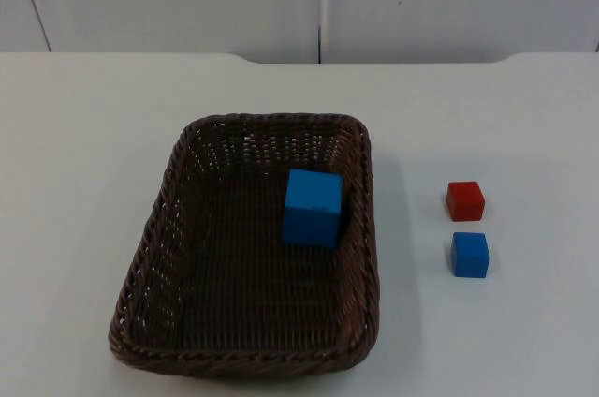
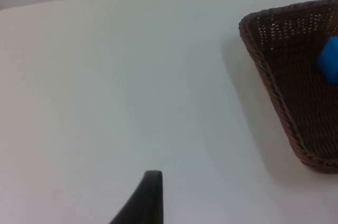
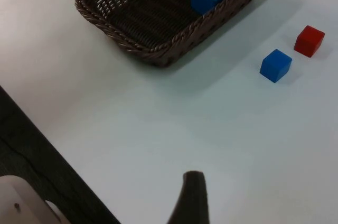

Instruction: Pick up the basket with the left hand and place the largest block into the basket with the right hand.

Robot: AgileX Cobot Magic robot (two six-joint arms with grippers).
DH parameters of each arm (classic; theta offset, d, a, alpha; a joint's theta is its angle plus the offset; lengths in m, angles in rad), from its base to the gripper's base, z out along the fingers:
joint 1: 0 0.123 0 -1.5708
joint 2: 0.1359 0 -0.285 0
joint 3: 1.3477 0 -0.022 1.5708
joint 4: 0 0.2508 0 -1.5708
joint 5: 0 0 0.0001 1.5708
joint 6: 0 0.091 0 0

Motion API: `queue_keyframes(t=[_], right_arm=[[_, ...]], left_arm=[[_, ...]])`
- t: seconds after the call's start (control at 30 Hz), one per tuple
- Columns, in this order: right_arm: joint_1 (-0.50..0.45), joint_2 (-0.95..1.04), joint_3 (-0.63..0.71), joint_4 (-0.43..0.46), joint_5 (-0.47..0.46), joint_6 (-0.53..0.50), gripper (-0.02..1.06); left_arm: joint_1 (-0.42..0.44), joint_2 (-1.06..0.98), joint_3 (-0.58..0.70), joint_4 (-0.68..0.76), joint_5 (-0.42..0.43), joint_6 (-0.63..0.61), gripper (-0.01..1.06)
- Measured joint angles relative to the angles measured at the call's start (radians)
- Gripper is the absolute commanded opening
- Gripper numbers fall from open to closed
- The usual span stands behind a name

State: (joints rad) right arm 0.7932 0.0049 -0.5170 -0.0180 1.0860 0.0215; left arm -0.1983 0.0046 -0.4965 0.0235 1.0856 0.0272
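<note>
You see the dark brown woven wicker basket (image 1: 245, 257) resting flat on the white table top (image 1: 84, 182), with the large blue cube (image 1: 313, 207) inside it, close against its right wall. Well apart to the right, on the bare table, the small red cube (image 1: 465, 200) sits just behind the small blue cube (image 1: 470, 254), the two near each other but not touching.

The right wrist view gives you the basket, its large blue cube and both small cubes together, plus a dark edge where the table ends. The left wrist view catches one side of the basket, cut off by the frame, and a blurred blue patch of the large cube.

Of the left gripper (image 2: 142, 200) you get a single black fingertip over bare table, away from the basket; of the right gripper (image 3: 191, 200) likewise. I cannot tell how wide either stands.
</note>
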Motion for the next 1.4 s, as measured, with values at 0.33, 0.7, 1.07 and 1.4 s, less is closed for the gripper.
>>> queue_keyframes(t=[0.33, 0.7, 1.07, 1.4], right_arm=[[0.0, 0.0, 0.0, 0.0, -0.002, 0.0, 1.04], [0.0, 0.0, 0.0, 0.0, -0.002, -0.002, 1.05], [0.0, 0.0, 0.0, 0.0, -0.002, -0.002, 1.05], [0.0, 0.0, 0.0, 0.0, -0.002, -0.002, 1.05]], left_arm=[[0.0, 0.0, 0.0, -0.004, 0.0, 0.009, 1.05], [0.0, 0.0, 0.0, -0.004, 0.0, 0.009, 1.05], [0.0, 0.0, 0.0, -0.004, 0.0, 0.009, 1.05], [0.0, 0.0, 0.0, -0.006, 0.0, 0.011, 1.05]])
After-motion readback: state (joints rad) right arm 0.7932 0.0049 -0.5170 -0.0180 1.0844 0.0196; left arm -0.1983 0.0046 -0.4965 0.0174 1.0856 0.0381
